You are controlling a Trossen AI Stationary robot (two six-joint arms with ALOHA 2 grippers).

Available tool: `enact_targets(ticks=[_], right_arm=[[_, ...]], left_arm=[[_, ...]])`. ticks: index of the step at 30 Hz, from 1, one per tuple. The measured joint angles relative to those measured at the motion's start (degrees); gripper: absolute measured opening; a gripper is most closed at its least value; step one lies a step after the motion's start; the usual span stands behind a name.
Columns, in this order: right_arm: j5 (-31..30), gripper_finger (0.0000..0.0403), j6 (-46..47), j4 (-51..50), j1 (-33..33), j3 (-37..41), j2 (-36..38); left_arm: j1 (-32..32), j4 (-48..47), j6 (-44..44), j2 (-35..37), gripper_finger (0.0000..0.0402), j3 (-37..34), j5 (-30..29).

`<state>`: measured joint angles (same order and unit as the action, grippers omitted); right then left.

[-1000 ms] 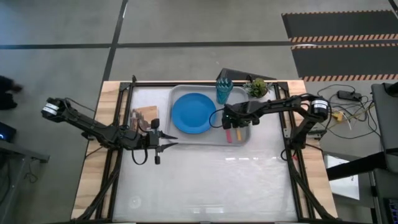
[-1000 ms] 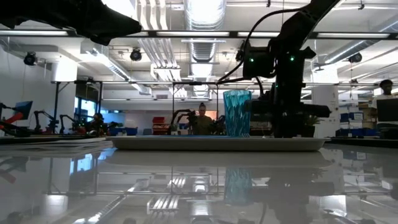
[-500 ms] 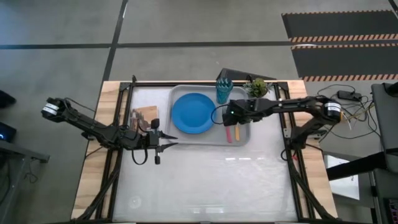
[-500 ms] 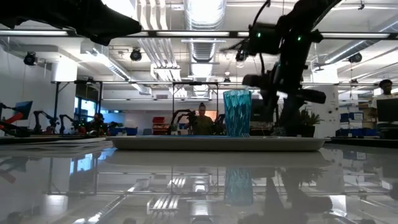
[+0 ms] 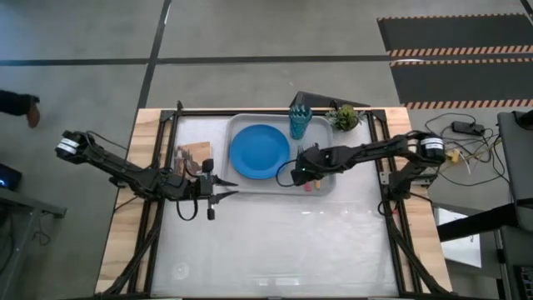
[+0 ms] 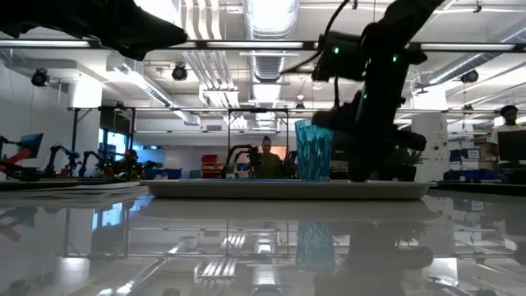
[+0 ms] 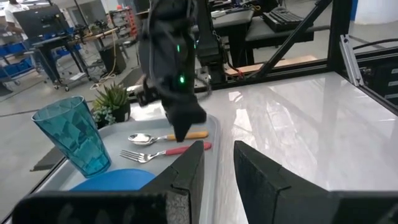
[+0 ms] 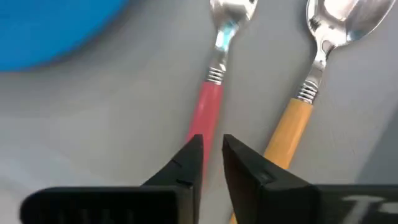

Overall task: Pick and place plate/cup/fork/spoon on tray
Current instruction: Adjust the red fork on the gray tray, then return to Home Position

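Note:
The grey tray (image 5: 275, 187) holds the blue plate (image 5: 259, 152), the teal cup (image 5: 299, 122), the pink-handled fork (image 8: 208, 106) and the orange-handled spoon (image 8: 295, 118). The fork and spoon lie side by side, flat on the tray's right part. My right gripper (image 5: 301, 172) is slightly open. It points down over the free end of the fork's handle, which runs under its tips (image 8: 211, 146). My left gripper (image 5: 236, 192) is partly open and waits left of the tray, above the table. My right gripper stands with its slightly open fingertips (image 8: 193, 152) over the free end of the fork's pink handle (image 8: 200, 127), coming from above. The fingers hide the handle's end, so I cannot tell whether they touch it. The fork lies flat on the tray.
A small picture card (image 5: 196, 156) lies left of the tray, by my left arm. A green plant (image 5: 344, 117) stands beyond the tray's far right corner. The white tabletop (image 5: 283, 242) stretches toward the near edge. People show in the room beyond the table.
My right gripper has risen from the tray beside the cutlery. It has then gone toward the table's near left and come down over the fork's handle. The fork, spoon, plate and cup have stayed in place.

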<state>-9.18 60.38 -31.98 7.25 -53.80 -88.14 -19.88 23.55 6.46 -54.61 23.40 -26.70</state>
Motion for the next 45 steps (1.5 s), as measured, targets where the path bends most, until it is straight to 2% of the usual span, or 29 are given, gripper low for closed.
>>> enact_targets(ticks=[7, 15, 22, 26, 30, 36, 41, 45], right_arm=[[0.14, 0.001, -1.42, -0.07, -0.13, -1.38, -4.66], [0.61, 0.0009, -2.44, -1.08, -0.37, -5.26, -6.27], [-1.9, 0.0008, -3.42, -8.72, -1.04, -8.93, -5.09], [-2.98, 0.0008, -9.32, -8.94, -3.88, -10.44, -3.11], [-2.94, 0.0008, -21.29, -3.88, -9.21, -9.92, -0.9], [-4.09, 0.0008, -40.91, 13.69, -19.87, -2.81, 4.3], [-6.54, 0.0008, -46.39, 23.73, -24.41, 6.38, 12.36], [-5.37, 0.0008, -49.39, 35.63, -24.5, 16.96, 21.28]], left_arm=[[0.0, 0.0, 0.0, 0.0, 0.007, 0.0, -0.02], [0.0, -0.04, 0.0, 0.0, 0.007, 0.0, -0.02], [0.0, -0.04, -0.02, 0.0, 0.007, 0.0, -0.01], [0.0, -0.04, -0.02, 0.0, 0.007, 0.0, -0.02], [0.0, -0.02, -0.07, 0.0, 0.007, 0.0, 0.0], [-0.12, -0.21, -0.2, 0.2, 0.007, 0.0, 0.73], [-0.22, -4.83, -0.26, 3.25, 0.007, -0.16, 7.11], [-0.21, -8.19, -0.25, 6.57, 0.007, -1.58, 7.79]])
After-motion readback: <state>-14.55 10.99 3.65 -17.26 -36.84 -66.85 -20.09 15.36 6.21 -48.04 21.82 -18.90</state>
